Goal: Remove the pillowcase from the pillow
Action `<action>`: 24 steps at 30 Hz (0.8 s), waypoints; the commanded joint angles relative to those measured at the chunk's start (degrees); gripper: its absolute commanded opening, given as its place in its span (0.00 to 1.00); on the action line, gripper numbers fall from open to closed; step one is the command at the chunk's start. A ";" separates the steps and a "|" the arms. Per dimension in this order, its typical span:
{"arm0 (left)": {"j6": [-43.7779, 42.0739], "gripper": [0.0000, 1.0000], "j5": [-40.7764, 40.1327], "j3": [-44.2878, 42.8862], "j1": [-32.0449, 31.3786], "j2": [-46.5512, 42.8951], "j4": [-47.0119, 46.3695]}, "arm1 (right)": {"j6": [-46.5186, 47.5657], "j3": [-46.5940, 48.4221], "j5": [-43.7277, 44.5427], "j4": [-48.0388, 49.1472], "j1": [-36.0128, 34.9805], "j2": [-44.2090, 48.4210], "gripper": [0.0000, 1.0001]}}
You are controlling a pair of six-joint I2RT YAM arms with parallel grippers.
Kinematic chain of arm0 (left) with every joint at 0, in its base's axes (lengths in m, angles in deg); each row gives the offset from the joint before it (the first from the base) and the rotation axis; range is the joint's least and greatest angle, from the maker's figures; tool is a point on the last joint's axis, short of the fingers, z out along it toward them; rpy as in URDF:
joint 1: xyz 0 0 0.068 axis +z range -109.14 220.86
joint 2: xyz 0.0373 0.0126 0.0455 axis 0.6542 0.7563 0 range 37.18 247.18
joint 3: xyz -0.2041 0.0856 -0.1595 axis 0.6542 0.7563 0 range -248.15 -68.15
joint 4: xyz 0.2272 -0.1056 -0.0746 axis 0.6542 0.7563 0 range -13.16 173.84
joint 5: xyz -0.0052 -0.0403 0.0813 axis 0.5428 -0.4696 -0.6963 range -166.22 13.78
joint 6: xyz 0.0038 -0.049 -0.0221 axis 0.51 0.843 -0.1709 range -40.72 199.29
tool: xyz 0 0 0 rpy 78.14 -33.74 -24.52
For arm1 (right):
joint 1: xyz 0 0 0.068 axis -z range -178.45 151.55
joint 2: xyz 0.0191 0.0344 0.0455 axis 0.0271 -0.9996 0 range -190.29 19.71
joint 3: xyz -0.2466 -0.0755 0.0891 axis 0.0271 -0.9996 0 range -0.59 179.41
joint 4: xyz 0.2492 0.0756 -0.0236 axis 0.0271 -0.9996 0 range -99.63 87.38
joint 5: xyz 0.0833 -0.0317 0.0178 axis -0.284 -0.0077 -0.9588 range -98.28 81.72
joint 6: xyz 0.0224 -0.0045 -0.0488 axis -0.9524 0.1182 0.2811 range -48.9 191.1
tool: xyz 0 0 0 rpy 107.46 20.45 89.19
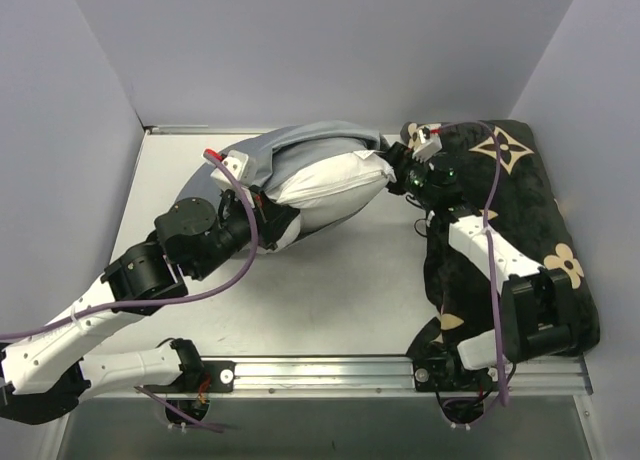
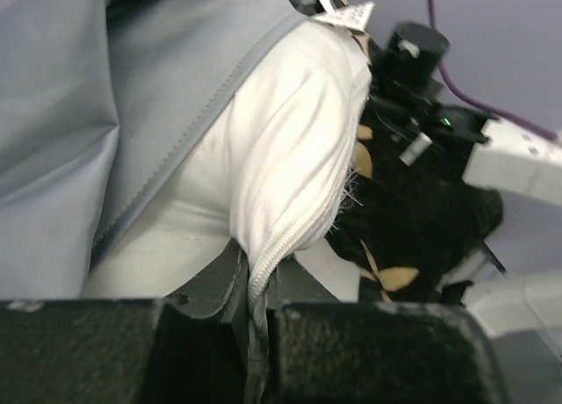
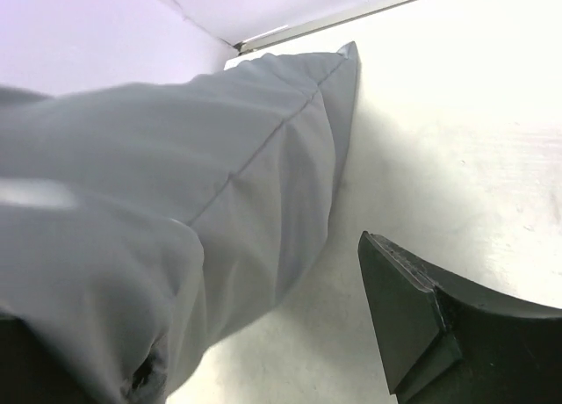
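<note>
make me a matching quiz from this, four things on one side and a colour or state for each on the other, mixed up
Things:
1 pillowcase
2 pillow
3 cushion
4 left claw

States:
a shut on a white seam
b black with tan flowers
c grey, covering only part of what it sleeves
d white, one end bare

Pairs: 1-c; 2-d; 3-b; 4-a
</note>
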 commanded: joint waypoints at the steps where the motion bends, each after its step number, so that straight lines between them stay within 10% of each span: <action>1: 5.61 0.00 16.43 2.29 -0.06 -6.23 -12.43 | -0.12 4.36 -4.32 1.39 0.84 -4.30 0.74; 24: 9.22 0.00 36.76 16.10 0.02 -7.73 -10.94 | 8.65 27.74 -32.47 -7.12 0.31 -11.07 0.82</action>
